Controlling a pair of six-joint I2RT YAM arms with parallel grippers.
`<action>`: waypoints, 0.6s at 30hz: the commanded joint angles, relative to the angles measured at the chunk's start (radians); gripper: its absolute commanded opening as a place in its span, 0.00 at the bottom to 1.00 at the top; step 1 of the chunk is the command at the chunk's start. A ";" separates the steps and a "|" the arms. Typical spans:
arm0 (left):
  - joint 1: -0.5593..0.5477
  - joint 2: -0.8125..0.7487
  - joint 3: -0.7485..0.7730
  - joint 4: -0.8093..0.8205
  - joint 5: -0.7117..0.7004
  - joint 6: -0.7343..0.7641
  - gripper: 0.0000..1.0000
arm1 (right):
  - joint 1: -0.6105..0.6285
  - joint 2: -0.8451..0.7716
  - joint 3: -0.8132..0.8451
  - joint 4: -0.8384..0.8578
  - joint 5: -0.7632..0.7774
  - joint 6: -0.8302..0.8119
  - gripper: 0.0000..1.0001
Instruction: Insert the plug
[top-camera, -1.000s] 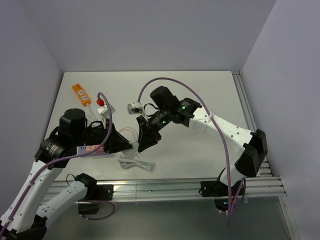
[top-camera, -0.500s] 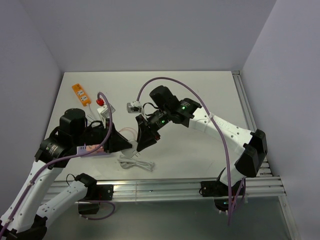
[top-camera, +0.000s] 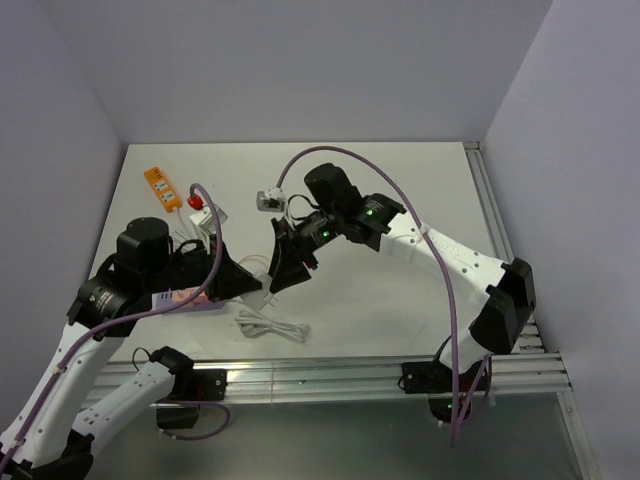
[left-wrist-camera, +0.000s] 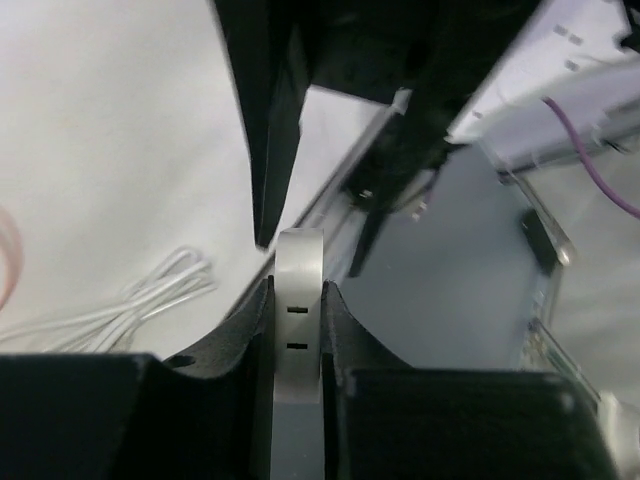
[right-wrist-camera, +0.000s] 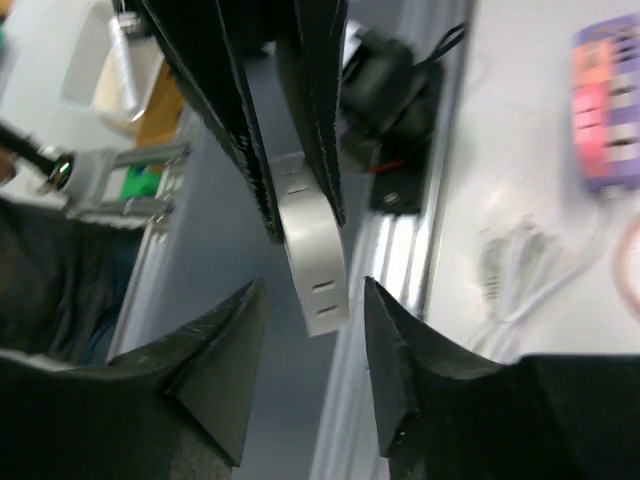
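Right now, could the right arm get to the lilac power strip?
Probably not easily. The left arm hangs over most of the lilac power strip. The left gripper is shut on a pale flat piece that sits between the right gripper's open fingers, in its way.

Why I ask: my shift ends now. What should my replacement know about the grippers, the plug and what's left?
Left gripper: shut on a flat silvery piece with small slots, held in the air. I cannot tell whether it is the plug.
Right gripper: open, with a finger on either side of the piece's free end, not gripping it.
The lilac power strip lies on the table near the white cord. Nothing is seen going into it.
Done: the piece is picked up.
Left: carry it to a socket and insert it.
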 joint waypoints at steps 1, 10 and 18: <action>-0.003 0.006 0.039 -0.041 -0.209 -0.044 0.00 | -0.056 -0.018 -0.008 0.201 0.061 0.145 0.52; -0.003 0.004 0.120 -0.139 -1.010 -0.131 0.00 | -0.210 0.059 0.029 0.326 0.428 0.351 0.70; 0.023 0.150 0.114 -0.093 -1.384 -0.131 0.00 | -0.194 0.475 0.429 0.240 0.541 0.468 0.53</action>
